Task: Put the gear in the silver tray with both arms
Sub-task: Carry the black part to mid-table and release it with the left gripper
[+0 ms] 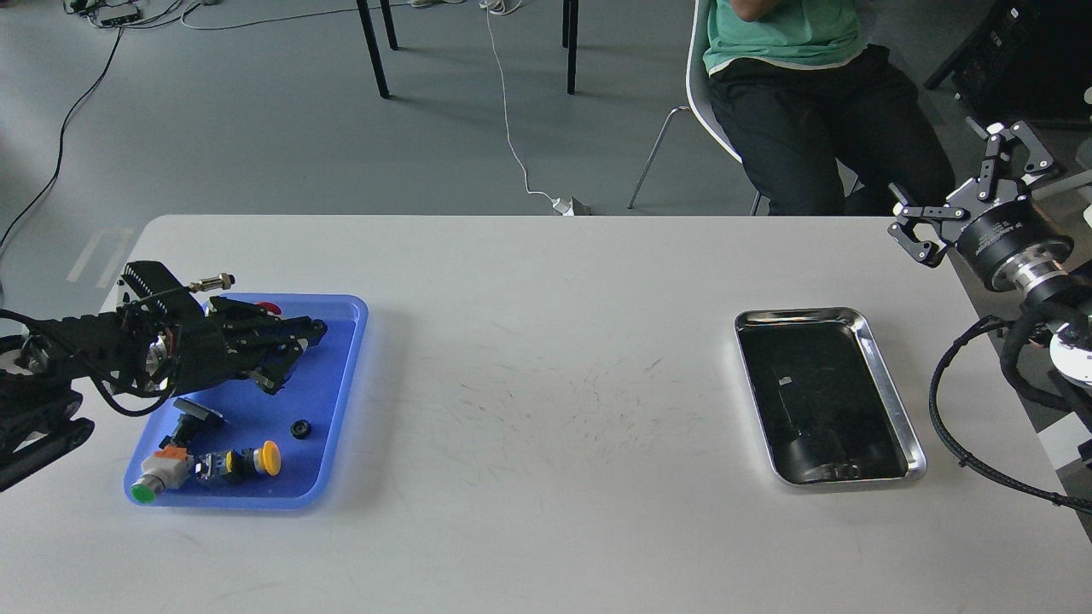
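Note:
The gear (299, 429) is a small black toothed wheel lying flat in the blue tray (339, 362) at the table's left. My left gripper (298, 356) hovers over that tray just behind the gear, fingers spread and pointing right, holding nothing. The silver tray (798, 314) sits on the right part of the table, its dark mirror bottom bare. My right gripper (968, 186) hangs open at the table's far right corner, behind and to the right of the silver tray, with nothing in it.
The blue tray also holds a green-capped button (145, 489), a yellow-capped button (270, 458) and a red part (270, 307). A metal cylinder (213, 280) pokes out behind my left arm. A seated person (810, 111) is beyond the far edge.

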Action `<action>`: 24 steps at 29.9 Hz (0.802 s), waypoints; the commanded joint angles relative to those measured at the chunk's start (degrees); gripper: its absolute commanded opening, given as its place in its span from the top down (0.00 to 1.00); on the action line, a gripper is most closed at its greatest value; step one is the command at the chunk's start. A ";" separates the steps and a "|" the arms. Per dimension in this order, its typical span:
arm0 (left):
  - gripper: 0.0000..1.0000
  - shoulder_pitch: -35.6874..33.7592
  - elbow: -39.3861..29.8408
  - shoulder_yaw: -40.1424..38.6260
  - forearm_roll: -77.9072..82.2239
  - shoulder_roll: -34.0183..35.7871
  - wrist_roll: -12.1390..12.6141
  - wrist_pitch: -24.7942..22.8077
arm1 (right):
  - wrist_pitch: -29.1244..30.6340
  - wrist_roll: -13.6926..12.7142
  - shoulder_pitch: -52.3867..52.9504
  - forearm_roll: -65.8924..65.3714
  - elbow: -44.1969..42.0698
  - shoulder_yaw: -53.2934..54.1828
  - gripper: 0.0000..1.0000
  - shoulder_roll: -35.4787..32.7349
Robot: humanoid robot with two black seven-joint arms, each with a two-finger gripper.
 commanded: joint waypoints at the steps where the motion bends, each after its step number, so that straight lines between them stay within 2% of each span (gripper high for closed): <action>1: 0.90 -2.36 -4.19 0.03 -1.77 0.31 0.00 -0.27 | 0.00 -0.01 0.05 0.00 0.00 -0.09 0.01 0.00; 8: 0.89 -6.41 -11.39 -0.06 -1.85 -1.52 0.00 -3.79 | 0.00 -0.01 0.48 0.00 0.09 -0.09 0.01 -0.09; 13: 0.89 -6.67 -11.67 0.21 -1.50 -8.81 2.50 -4.75 | -0.18 -0.01 1.01 0.00 0.00 -1.32 0.01 -0.09; 19: 0.89 -7.29 -8.07 0.73 -0.80 -20.14 6.90 -5.90 | -0.62 -0.01 1.10 0.00 0.00 -1.49 0.01 -0.26; 24: 0.89 -7.11 1.41 1.35 0.96 -30.96 8.31 -7.30 | -0.62 -0.01 1.10 0.00 0.00 -1.58 0.01 -0.35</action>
